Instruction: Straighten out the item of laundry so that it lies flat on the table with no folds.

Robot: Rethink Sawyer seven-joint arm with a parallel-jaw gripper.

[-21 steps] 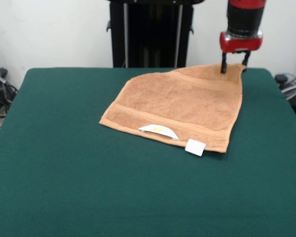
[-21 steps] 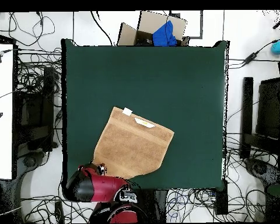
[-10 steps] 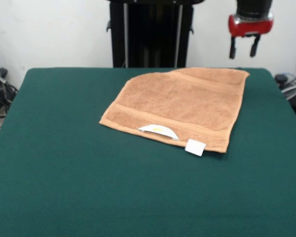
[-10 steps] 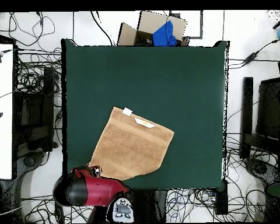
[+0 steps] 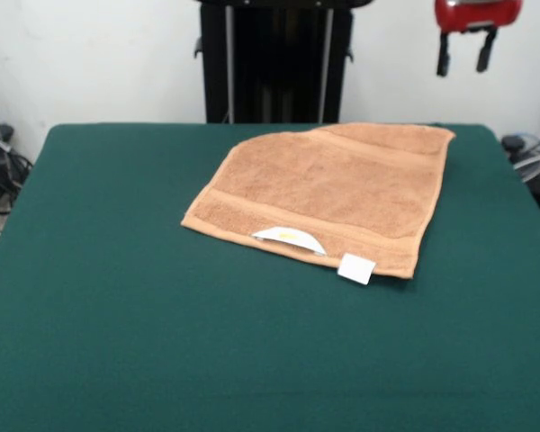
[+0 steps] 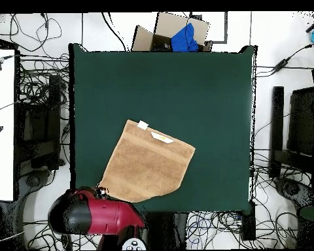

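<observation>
Towel (image 5: 333,193) spread on table (image 5: 117,315), open pincer (image 5: 465,56) raised clear

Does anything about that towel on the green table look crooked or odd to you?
Yes. The orange-brown terry towel lies askew to the dark green table, close to its far edge. One far corner looks cut off slantwise, probably folded under. A white tag and a white label stick out at the near hem. The end effector hangs open above, clear of it.

Green table (image 5: 117,342) bears only orange-brown towel (image 5: 333,193), spread.
</observation>
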